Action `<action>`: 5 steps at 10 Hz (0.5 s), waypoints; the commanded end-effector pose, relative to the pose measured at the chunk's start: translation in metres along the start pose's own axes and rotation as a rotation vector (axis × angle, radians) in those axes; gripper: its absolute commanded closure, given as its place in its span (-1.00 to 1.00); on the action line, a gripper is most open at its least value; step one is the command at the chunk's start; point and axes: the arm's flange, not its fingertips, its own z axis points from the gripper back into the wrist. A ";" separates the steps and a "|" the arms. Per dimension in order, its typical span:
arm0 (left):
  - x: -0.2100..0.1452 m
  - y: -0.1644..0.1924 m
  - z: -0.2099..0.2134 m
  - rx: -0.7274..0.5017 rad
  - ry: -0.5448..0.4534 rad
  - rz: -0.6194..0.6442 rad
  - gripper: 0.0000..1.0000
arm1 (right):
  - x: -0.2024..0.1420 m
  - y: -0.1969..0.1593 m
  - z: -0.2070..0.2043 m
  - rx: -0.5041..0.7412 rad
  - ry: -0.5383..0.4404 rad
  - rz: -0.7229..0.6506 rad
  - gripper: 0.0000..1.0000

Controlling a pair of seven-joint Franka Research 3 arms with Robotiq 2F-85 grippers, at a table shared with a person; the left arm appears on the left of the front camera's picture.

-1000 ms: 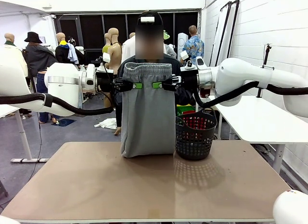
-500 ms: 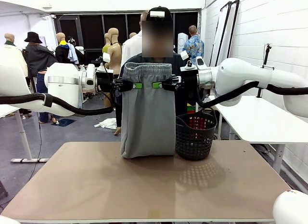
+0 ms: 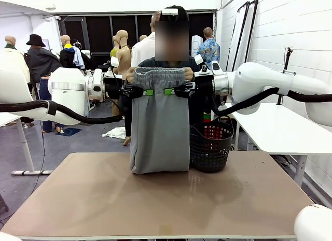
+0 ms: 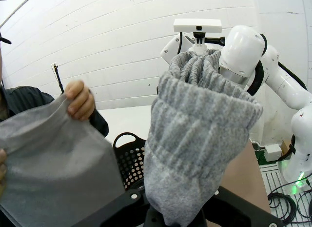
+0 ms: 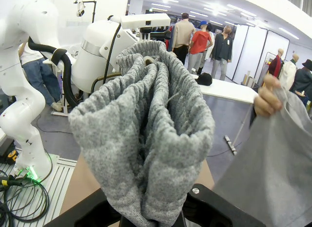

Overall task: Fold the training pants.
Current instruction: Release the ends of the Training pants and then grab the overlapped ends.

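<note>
The light grey training pants [image 3: 159,127] hang folded over between my two arms, their lower fold resting on the table [image 3: 104,199]. My left gripper [image 3: 148,91] is shut on the waistband's left part. My right gripper [image 3: 169,91] is shut on its right part. The person behind holds the top corners with a hand [image 3: 129,73] on one side and the other hand [image 3: 188,73] opposite. In the left wrist view the bunched waistband [image 4: 195,134] rises from the jaws, with a hand [image 4: 80,99] pinching grey cloth. The right wrist view shows the waistband [image 5: 146,134] and a hand [image 5: 266,97].
A black mesh basket [image 3: 210,145] stands on the table just right of the pants, touching them. A white table [image 3: 275,127] is at the right. The near half of the brown table is bare. Mannequins stand farther back.
The person has shifted right and brought both hands up to the waistband's top corners. The pants' lower fold has sagged a little lower on the table. Both arms stay put.
</note>
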 end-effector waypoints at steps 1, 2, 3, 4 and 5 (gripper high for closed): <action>0.004 -0.003 0.001 0.009 0.003 -0.004 1.00 | 0.002 0.002 -0.002 -0.002 0.000 0.014 1.00; 0.004 -0.003 0.001 0.009 0.003 -0.004 1.00 | 0.002 0.002 -0.002 -0.002 0.000 0.014 1.00; 0.004 -0.003 0.001 0.009 0.003 -0.004 1.00 | 0.002 0.002 -0.002 -0.002 0.000 0.014 1.00; 0.004 -0.003 0.001 0.009 0.003 -0.004 1.00 | 0.002 0.002 -0.002 -0.002 0.000 0.014 1.00; 0.004 -0.003 0.001 0.009 0.003 -0.004 1.00 | 0.002 0.002 -0.002 -0.002 0.000 0.014 1.00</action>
